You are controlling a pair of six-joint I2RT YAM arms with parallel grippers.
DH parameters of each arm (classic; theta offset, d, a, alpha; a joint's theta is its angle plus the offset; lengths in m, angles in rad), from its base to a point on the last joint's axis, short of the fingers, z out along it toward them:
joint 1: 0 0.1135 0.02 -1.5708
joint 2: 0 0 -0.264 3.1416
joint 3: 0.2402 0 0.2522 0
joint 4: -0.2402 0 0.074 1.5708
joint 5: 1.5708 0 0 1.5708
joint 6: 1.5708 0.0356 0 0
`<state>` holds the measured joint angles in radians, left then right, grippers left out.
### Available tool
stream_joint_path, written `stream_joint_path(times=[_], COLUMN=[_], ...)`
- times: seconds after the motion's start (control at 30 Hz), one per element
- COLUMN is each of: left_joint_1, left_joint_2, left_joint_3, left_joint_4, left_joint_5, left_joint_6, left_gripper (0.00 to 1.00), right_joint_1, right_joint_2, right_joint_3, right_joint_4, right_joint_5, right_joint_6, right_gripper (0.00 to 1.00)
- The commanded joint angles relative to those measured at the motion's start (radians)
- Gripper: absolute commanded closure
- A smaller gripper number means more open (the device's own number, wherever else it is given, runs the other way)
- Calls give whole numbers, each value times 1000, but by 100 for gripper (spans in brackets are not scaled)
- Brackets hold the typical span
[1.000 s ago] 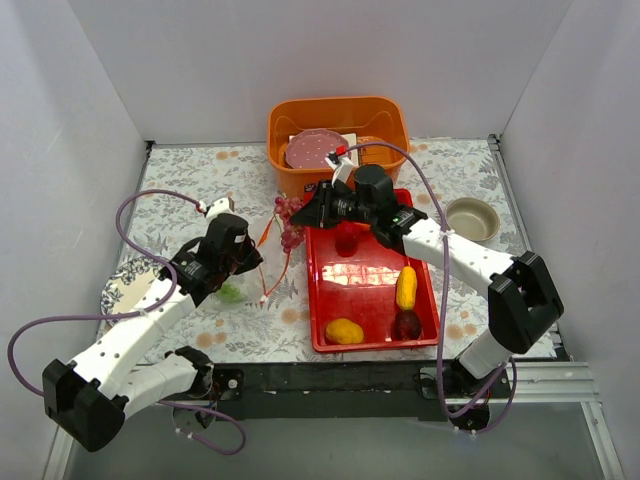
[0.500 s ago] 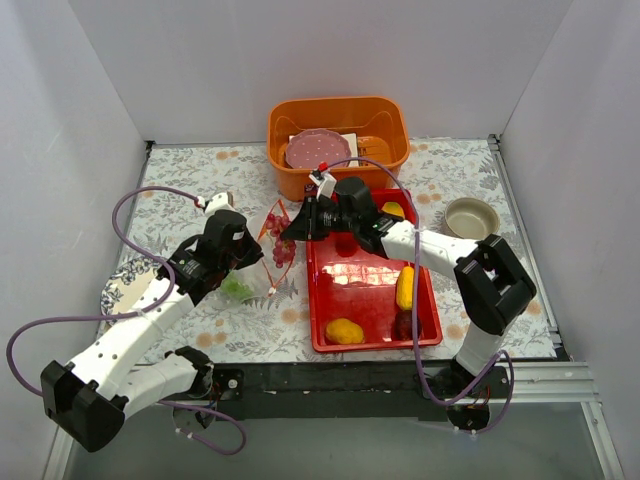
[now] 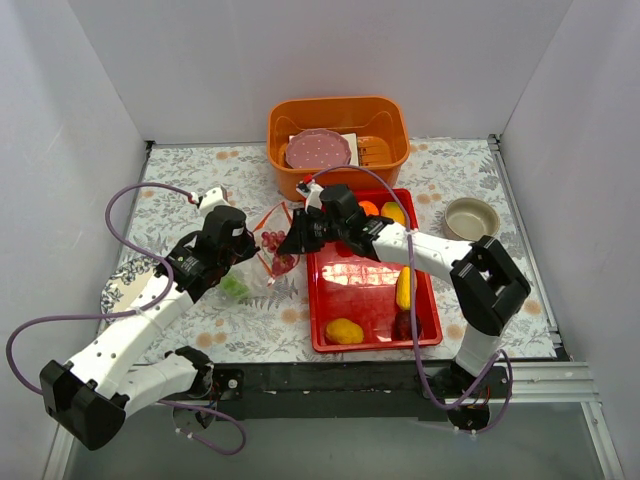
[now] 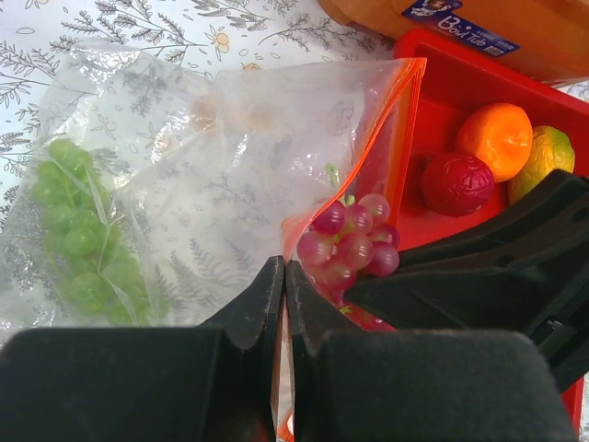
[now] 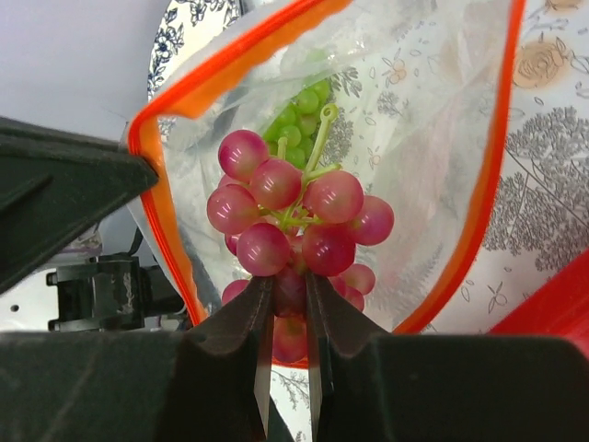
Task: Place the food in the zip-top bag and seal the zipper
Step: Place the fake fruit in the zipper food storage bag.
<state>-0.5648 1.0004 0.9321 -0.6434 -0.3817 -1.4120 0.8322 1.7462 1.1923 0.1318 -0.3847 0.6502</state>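
The zip-top bag [image 3: 255, 280], where does it lie?
— On the counter [image 3: 190, 175], at 9 o'clock of the red tray [image 3: 318, 300], just beside its rim, with the mouth turned toward the tray.
And the left end effector [image 3: 248, 252]?
— Its fingers are pressed together on the bag's mouth edge. In the left wrist view the zipper [image 4: 391, 138] runs up from between them toward 1 o'clock.
The right end effector [image 3: 290, 243]?
— Clamped on the purple grapes [image 5: 294, 221]. It grips the lowest berries, so the bunch stands at 12 o'clock of its fingertips. The zipper rings the bunch in that wrist view, so the grapes sit at the open mouth. How far in, I cannot tell.
Anything inside the bag?
— The green grapes [image 4: 74, 230], at the closed end, at 7 o'clock of the left fingers.
The rest of the food?
— In the tray: an orange [image 3: 368, 208] at its 12 o'clock end, with yellow mangoes [image 3: 344, 330] and a dark-red piece [image 3: 405, 325] toward 6 o'clock.
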Motion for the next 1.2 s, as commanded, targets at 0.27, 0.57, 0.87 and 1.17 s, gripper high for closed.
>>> stream_joint_path(times=[0.27, 0.57, 0.87, 1.17], left_joint_1=[5, 5, 5, 5], left_joint_2=[-48, -60, -48, -49], left_joint_3=[27, 57, 40, 24], left_joint_4=[2, -10, 2, 27], left_joint_5=[-5, -46, -34, 6], left_joint_6=[15, 19, 31, 45], left_gripper=[100, 100, 100, 100], right_joint_1=[10, -21, -103, -131], right_joint_2=[104, -56, -188, -260], right_joint_3=[345, 221, 73, 26], right_joint_4=[-222, -250, -355, -670], right_joint_5=[-14, 182, 366, 630], right_joint_6=[-196, -210, -172, -201], right_gripper=[31, 25, 25, 21])
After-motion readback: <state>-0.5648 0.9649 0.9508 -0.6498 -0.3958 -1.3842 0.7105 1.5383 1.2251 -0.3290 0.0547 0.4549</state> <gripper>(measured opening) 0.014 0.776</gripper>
